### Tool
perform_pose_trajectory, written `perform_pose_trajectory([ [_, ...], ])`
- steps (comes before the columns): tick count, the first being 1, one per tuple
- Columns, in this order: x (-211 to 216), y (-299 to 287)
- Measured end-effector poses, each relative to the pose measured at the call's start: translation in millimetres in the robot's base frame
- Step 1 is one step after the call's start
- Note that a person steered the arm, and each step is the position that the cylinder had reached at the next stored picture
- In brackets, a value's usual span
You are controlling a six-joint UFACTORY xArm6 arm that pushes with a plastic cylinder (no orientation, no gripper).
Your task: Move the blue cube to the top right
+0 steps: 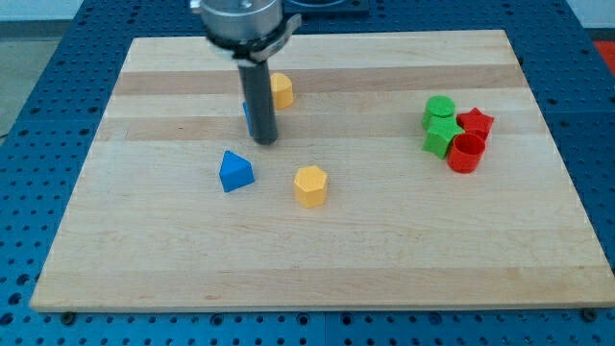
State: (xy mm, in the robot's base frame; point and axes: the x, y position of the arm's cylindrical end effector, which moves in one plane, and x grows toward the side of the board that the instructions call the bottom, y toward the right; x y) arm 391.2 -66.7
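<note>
The blue cube [247, 117] is mostly hidden behind my dark rod; only a thin blue sliver shows at the rod's left side, in the board's upper left-middle. My tip [264, 141] rests on the board just at the cube's lower right, touching or nearly touching it. The wooden board [384, 250] fills most of the view.
A yellow block [281, 89] sits just up and right of the rod. A blue triangular block [235, 171] and a yellow hexagonal block [310, 185] lie below the tip. At the right, a green cylinder [440, 109], a green star [443, 135], a red star [475, 122] and a red cylinder [466, 153] cluster together.
</note>
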Motion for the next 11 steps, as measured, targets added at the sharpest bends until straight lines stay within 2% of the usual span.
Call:
perform_pose_trajectory([
  [1, -14.9, 7.1],
  [3, -14.9, 6.9],
  [4, 21.4, 3.6],
  [5, 11.0, -59.9],
  [6, -36.6, -30.1],
  [7, -58.8, 36.9],
  [8, -81.4, 49.1],
  [9, -82.3, -0.8],
  [10, -100.8, 40.8],
  [11, -100.8, 132.7],
])
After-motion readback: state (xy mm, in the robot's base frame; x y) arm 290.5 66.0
